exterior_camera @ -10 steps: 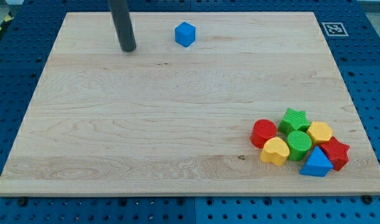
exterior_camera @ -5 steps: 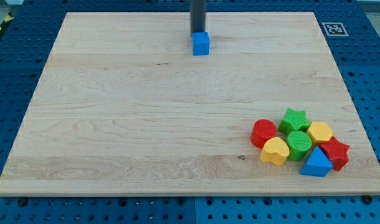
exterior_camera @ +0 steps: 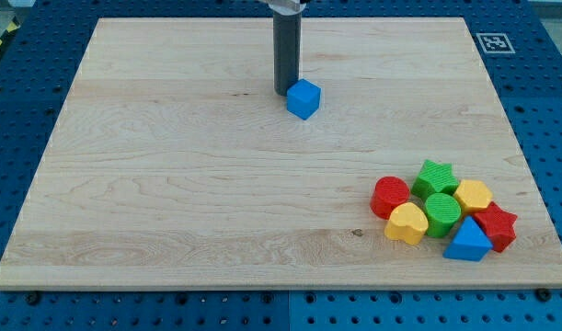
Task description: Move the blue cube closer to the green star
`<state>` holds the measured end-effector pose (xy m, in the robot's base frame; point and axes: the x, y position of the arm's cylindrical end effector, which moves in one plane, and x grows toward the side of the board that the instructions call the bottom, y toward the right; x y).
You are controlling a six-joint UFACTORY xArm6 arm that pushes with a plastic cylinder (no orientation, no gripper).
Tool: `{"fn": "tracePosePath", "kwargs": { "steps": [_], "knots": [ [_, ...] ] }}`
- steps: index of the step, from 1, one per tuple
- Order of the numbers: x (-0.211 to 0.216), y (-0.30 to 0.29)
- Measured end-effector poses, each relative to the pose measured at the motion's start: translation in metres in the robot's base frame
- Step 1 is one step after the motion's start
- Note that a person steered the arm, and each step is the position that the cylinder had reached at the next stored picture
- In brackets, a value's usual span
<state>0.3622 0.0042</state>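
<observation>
The blue cube (exterior_camera: 303, 98) sits on the wooden board, above the middle and a little right of centre. My tip (exterior_camera: 285, 91) stands just to its upper left, touching or almost touching it. The green star (exterior_camera: 436, 176) lies far off at the lower right, at the top of a cluster of blocks.
Around the green star are a red cylinder (exterior_camera: 390, 197), a yellow heart (exterior_camera: 407, 223), a green cylinder (exterior_camera: 442, 211), a yellow hexagon (exterior_camera: 473, 196), a red star (exterior_camera: 495, 226) and a blue triangle (exterior_camera: 467, 242). A marker tag (exterior_camera: 493, 42) sits at the board's top right corner.
My tip swept from the top left to the blue cube and pushed it down and slightly to the right. The cluster has not moved.
</observation>
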Motion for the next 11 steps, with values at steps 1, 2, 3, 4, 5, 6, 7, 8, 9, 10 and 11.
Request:
{"fn": "tracePosePath", "kwargs": {
  "steps": [1,2,3,4,5,6,7,8,9,10,11],
  "knots": [
    [0.024,0.009],
    [0.034,0.034],
    [0.034,0.061],
    [0.046,0.083],
    [0.062,0.117],
    [0.069,0.159],
    [0.062,0.184],
    [0.067,0.201],
    [0.074,0.203],
    [0.083,0.199],
    [0.099,0.184]
  ]
}}
